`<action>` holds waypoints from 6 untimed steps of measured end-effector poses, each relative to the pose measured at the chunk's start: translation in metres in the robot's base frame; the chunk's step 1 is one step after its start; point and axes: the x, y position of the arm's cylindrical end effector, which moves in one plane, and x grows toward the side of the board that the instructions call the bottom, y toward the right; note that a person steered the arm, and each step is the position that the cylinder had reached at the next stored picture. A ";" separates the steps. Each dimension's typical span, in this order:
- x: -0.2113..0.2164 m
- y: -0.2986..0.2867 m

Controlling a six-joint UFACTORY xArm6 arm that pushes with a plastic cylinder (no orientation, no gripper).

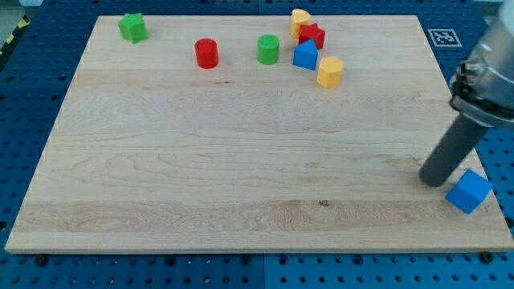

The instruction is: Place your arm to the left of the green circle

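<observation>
The green circle (268, 49) is a short green cylinder near the view's top, a little right of centre. My tip (435, 181) rests on the board at the view's lower right, far below and to the right of the green circle. It stands just left of a blue cube (468, 191), touching or nearly touching it.
A red cylinder (206, 53) stands left of the green circle. A blue triangular block (304, 55), a red star (312, 35), a yellow block (299, 19) and a yellow hexagon (329, 71) cluster to its right. A green star (132, 27) sits at top left.
</observation>
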 end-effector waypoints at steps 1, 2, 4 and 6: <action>0.000 -0.056; -0.014 -0.131; -0.110 -0.254; -0.199 -0.255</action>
